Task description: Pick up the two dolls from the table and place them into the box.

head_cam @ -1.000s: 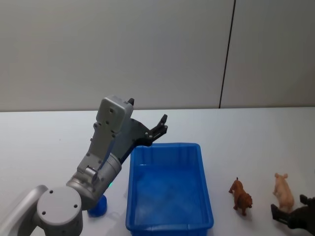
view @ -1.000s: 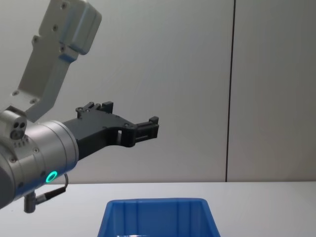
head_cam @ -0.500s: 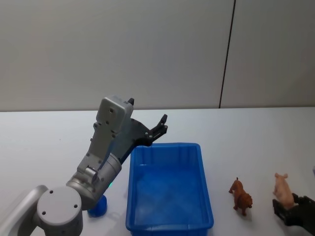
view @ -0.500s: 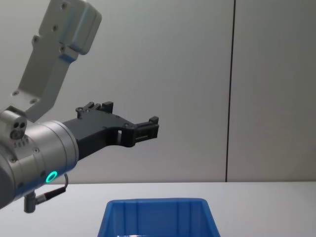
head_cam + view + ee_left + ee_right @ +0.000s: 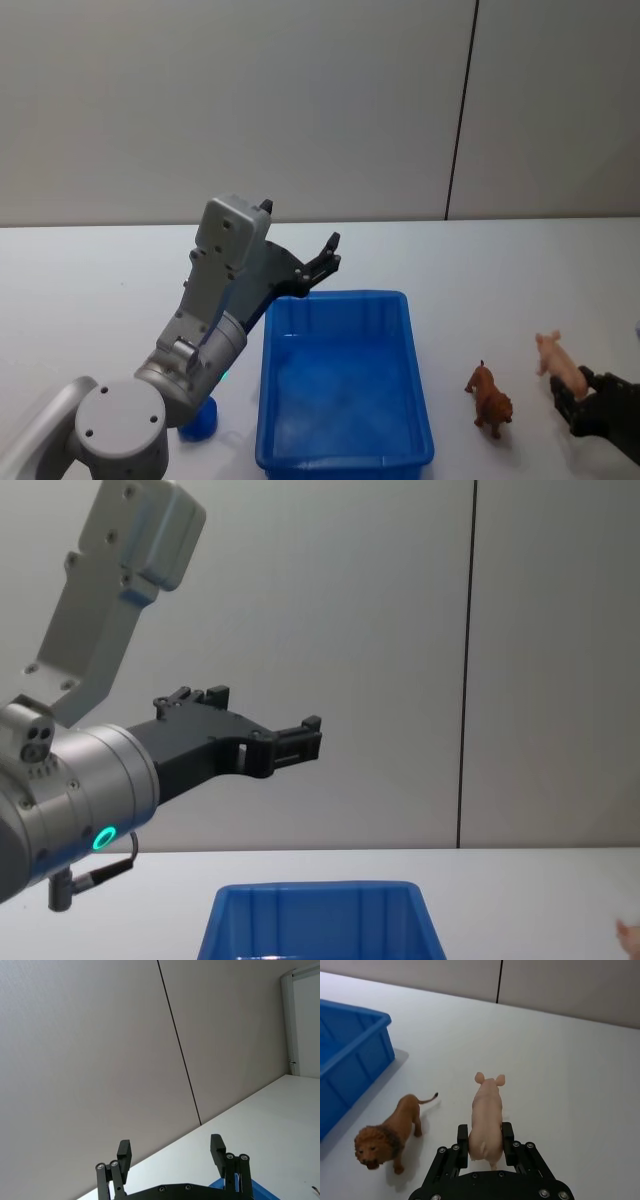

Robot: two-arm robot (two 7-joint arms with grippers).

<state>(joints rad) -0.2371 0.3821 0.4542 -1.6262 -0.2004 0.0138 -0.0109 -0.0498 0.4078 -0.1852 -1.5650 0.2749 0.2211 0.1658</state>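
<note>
The pink pig doll (image 5: 486, 1115) is pinched at its rear between the fingers of my right gripper (image 5: 485, 1145), which is shut on it. In the head view the pig (image 5: 555, 362) hangs tilted just above the white table (image 5: 100, 290), near the right edge, with the right gripper (image 5: 580, 395) behind it. The brown lion doll (image 5: 489, 400) (image 5: 390, 1132) stands on the table between the pig and the blue box (image 5: 345, 385) (image 5: 345, 1060). My left gripper (image 5: 322, 262) (image 5: 300, 742) (image 5: 170, 1150) is open and empty, held in the air above the box's far left corner.
A small blue round object (image 5: 198, 420) sits on the table left of the box, beside the left arm's base. A grey wall with a dark vertical seam (image 5: 460, 110) stands behind the table. Bare tabletop lies beyond the dolls (image 5: 570, 1060).
My right gripper moved in on the pink pig, shut on its rear and raised it, shifting it slightly left. The lion, the box and the left arm stayed put.
</note>
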